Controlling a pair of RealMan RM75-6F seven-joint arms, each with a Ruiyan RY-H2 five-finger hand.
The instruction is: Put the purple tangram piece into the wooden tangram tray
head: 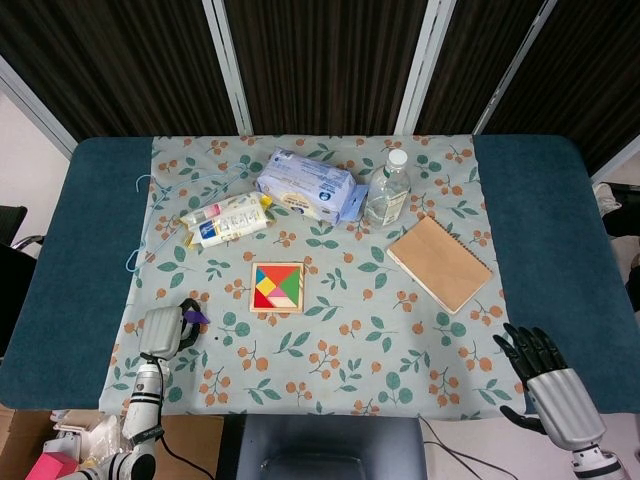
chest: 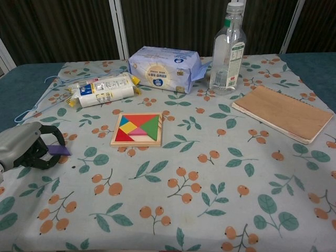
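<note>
The purple tangram piece lies flat on the floral cloth near the table's front left. My left hand sits just left of it, thumb on the near side and fingers curled round the far side of the piece's left end, pinching it. The wooden tangram tray holds several coloured pieces and lies to the right of that hand and farther back. My right hand hovers off the table's front right corner with fingers spread and nothing in it; the chest view does not show it.
Behind the tray lie a snack packet, a tissue pack and a clear bottle. A brown notebook lies at the right. A blue cord trails along the cloth's left edge.
</note>
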